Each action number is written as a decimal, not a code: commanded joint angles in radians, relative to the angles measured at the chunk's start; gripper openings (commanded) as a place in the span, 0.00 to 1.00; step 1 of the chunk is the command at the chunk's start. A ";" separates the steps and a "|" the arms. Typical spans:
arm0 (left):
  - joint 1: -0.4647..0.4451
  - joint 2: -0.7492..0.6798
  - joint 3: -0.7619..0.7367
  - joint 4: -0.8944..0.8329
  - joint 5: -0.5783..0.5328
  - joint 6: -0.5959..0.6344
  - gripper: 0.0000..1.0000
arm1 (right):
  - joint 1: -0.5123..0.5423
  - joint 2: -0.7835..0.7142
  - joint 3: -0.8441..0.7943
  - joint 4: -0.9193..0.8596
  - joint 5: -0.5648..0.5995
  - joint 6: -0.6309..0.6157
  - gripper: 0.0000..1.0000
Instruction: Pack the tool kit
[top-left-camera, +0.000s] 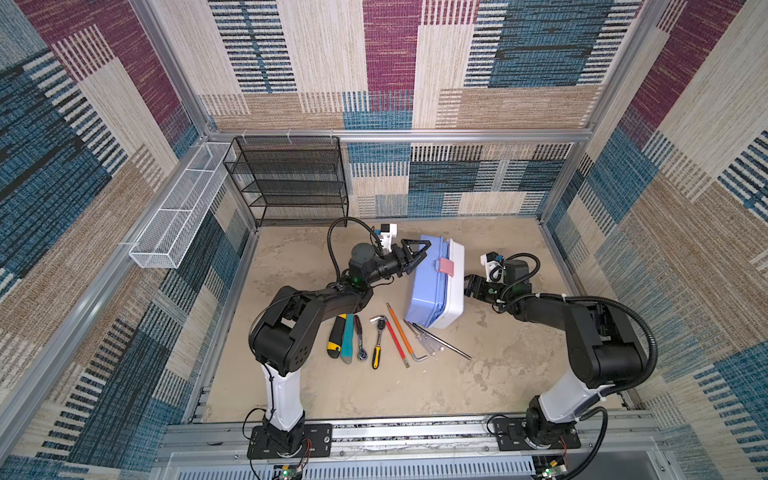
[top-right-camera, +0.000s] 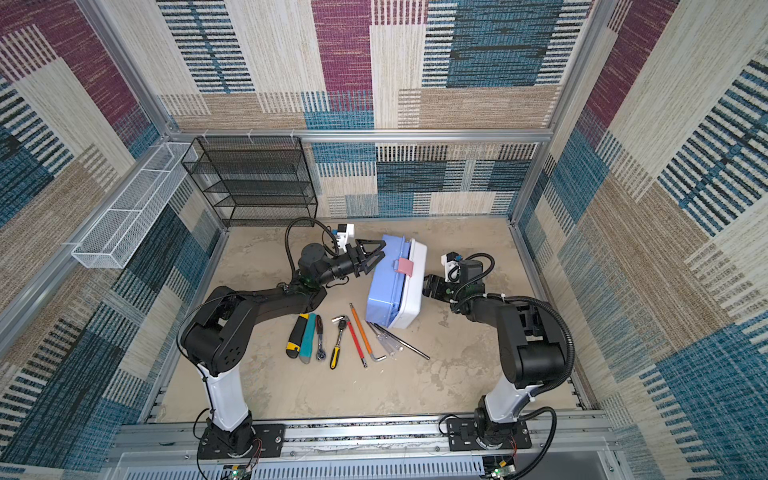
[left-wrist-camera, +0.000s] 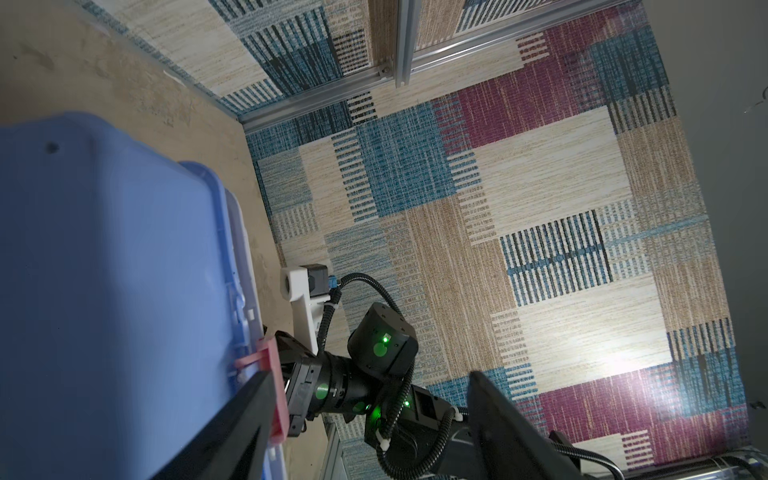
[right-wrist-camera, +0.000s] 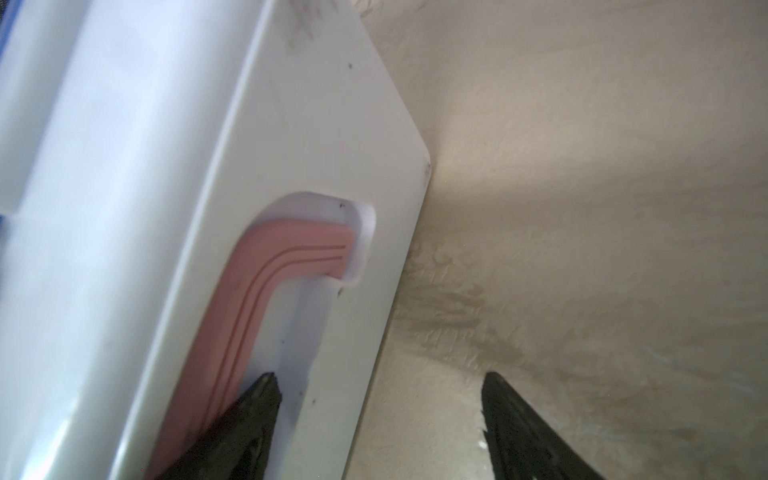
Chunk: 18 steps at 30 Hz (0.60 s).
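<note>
The tool kit (top-left-camera: 432, 286) (top-right-camera: 390, 286) stands on its side on the floor, closed. Its blue base (left-wrist-camera: 104, 291) faces left and its white lid (right-wrist-camera: 291, 145) faces right. The pink latch (top-left-camera: 446, 266) (left-wrist-camera: 274, 374) is on top. My left gripper (top-left-camera: 419, 254) (top-right-camera: 380, 249) (left-wrist-camera: 368, 374) is open at the base's upper far edge, one finger lying along the blue side by the latch. My right gripper (top-left-camera: 467, 286) (top-right-camera: 426, 286) (right-wrist-camera: 379, 376) is open against the lid. One finger sits in the recess beside the pink handle (right-wrist-camera: 257, 291); the other is over bare floor.
Several hand tools lie in a row in front of the kit: a yellow-black knife (top-left-camera: 336, 336), a teal tool (top-left-camera: 347, 338), ratchets (top-left-camera: 379, 340), red and orange rods (top-left-camera: 399, 332), screwdrivers (top-left-camera: 432, 338). A black wire rack (top-left-camera: 291, 183) and a white wire basket (top-left-camera: 178, 208) stand at the back left.
</note>
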 joint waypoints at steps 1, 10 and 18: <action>0.016 -0.052 -0.019 -0.090 0.022 0.093 0.76 | 0.000 -0.005 0.000 0.019 -0.019 -0.003 0.79; 0.035 -0.157 -0.053 -0.463 0.027 0.324 0.76 | 0.000 -0.014 -0.002 0.031 -0.039 0.006 0.80; 0.034 -0.121 -0.050 -0.590 0.031 0.409 0.72 | 0.000 -0.025 -0.004 0.047 -0.071 0.026 0.80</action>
